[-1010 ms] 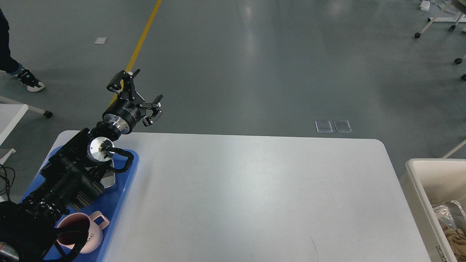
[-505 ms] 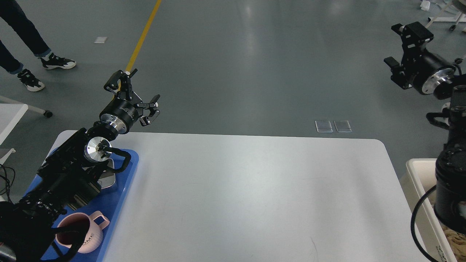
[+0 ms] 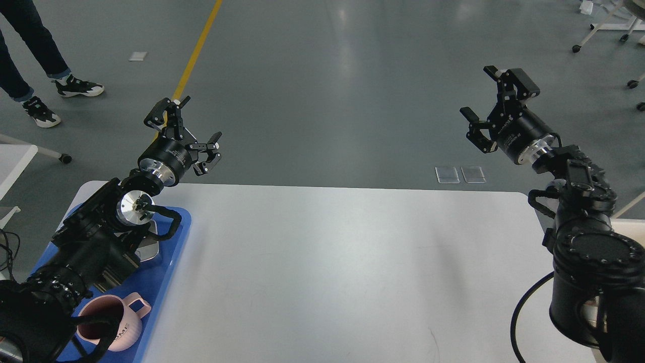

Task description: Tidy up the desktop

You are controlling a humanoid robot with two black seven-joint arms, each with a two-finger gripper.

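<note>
Two grippers raised, both empty | left gripper (image 3: 190,122) fingers spread | right gripper (image 3: 485,97) fingers spread | desktop (image 3: 342,262) below, between them | pink cup (image 3: 118,322) on blue tray (image 3: 166,272) beneath left arm

Viewpoint: one camera only, at the robot's head.
Direction: forward and down, over the white counter (image 3: 342,262) to the grey floor (image 3: 342,75) beyond.
Closeness: counter's near part fills the lower frame; far edge mid-frame.
Arms: enter from both lower corners.

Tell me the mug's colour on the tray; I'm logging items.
Pink mug, on the blue tray; the head view shows it.
</note>
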